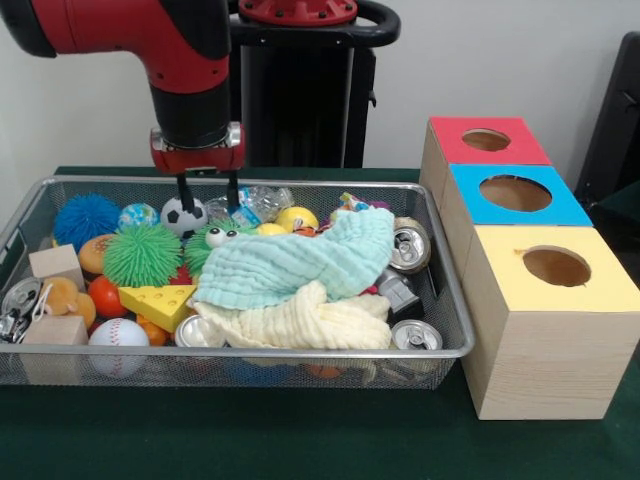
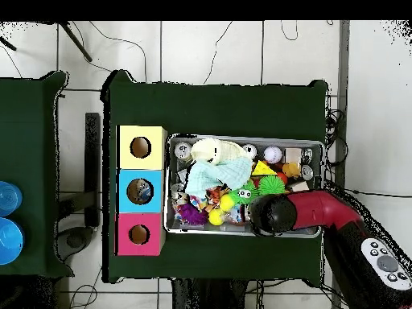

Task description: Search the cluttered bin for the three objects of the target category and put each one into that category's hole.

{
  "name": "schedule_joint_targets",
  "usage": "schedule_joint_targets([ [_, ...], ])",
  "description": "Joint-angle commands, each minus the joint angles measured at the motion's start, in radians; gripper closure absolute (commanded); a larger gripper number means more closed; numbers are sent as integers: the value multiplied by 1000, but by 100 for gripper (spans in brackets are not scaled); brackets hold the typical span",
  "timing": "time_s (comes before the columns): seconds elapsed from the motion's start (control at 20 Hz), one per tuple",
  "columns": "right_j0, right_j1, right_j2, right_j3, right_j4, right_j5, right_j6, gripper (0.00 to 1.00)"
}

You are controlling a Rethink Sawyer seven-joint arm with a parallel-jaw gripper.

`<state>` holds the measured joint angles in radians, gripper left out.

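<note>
The wire mesh bin holds a jumble of toys. My gripper hangs over its far side, open, with nothing between the fingers. A soccer ball lies just below them, beside a green fuzzy toy with googly eyes. A teal cloth and a cream cloth cover the middle. Several cans lie at the right end. In the overhead view the arm's wrist hides the gripper.
Three wooden boxes with round holes stand beside the bin: red, blue, yellow. Also in the bin are spiky balls, a baseball, a cheese wedge and wooden blocks.
</note>
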<state>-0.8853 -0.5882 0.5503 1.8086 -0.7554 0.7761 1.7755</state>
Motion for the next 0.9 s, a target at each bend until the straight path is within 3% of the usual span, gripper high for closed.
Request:
schedule_joint_targets([
  [0.05, -15, 105, 32, -36, 51, 69, -153, 0],
  [0.4, -13, 57, 30, 88, 105, 5, -70, 0],
  [0.65, -40, 93, 25, 91, 100, -13, -94, 0],
  [0.9, -49, 49, 47, 122, 143, 20, -96, 0],
])
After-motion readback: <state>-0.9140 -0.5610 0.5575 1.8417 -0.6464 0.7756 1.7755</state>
